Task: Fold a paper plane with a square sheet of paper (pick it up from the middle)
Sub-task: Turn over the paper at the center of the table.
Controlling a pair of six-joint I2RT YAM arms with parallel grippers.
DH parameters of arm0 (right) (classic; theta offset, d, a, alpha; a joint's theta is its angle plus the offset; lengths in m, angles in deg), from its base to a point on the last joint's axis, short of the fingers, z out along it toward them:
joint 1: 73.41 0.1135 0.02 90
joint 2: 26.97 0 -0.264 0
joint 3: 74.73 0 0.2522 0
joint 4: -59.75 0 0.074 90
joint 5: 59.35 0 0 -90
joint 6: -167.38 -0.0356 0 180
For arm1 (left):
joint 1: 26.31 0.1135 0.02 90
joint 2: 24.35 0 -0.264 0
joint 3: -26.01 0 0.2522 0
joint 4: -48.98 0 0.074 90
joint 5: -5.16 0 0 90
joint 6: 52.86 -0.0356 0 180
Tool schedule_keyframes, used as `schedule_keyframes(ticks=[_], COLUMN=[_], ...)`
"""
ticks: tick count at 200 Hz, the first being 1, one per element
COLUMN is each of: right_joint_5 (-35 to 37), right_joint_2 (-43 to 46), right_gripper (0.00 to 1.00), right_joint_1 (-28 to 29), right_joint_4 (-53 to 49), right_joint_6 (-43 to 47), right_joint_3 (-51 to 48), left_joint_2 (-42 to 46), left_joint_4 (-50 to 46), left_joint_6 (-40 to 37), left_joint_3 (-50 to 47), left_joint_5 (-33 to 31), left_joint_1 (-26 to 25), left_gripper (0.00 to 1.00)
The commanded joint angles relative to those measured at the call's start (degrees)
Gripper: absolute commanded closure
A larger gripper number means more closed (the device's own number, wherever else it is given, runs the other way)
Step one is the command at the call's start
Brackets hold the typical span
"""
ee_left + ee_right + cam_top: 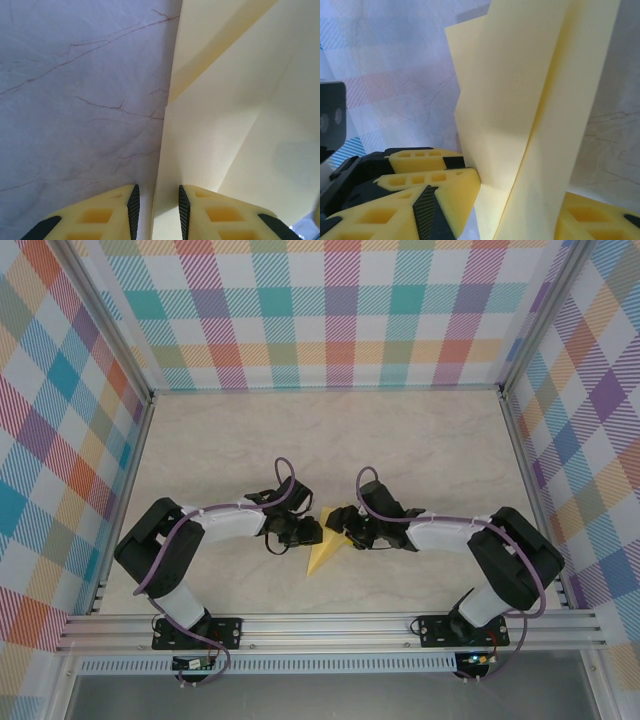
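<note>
Left gripper [158,191]: jaws stand slightly apart, with a narrow gap between the black pads and nothing visibly pinched. In the left wrist view, the straight left edge of the paper plane [240,110] runs down into that gap. The right-hand finger [220,215] sits over the pale-yellow paper and the other finger sits over bare tabletop [75,100].

Right gripper [520,192]: jaws are well apart, with the folded paper standing upright between them. One layer touches the finger on the left of the right wrist view. The paper is not clamped yet. Two overlapping layers with a lengthwise crease rise away from the fingers.

In the top view, both grippers meet nose to nose over the middle of the tabletop, nearer the front edge. The paper plane lies between and just under them. Its pointed tip rests on the marbled surface and points toward the arm bases.

Surroundings: plaid walls [340,310] stand on three sides, and an aluminium rail [330,625] carries the two arm bases.
</note>
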Motion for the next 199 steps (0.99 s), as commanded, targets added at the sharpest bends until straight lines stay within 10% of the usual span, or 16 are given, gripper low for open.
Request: schedule_keyframes(ticks=[1,132,199], right_joint_5=[-0.3,-2.1,3.2], right_joint_2=[-1.8,-9.6,-4.2], right_gripper=[0.48,0.73,0.92], right_joint_1=[0.4,0.5,0.9], right_joint_4=[2.1,1.7,-24.1], right_joint_6=[0.1,6.2,19.7], right_joint_3=[0.8,7.5,19.6], left_joint_2=[1.3,6.1,23.6], left_joint_4=[0.0,0.7,-4.9], left_joint_6=[1.1,1.9,4.4], left_joint_3=[-1.4,-3.9,-10.0], left_joint_5=[1.3,0.6,-9.0], left_joint_1=[-1.2,-0.4,1.3], left_gripper=[0.71,0.7,0.63])
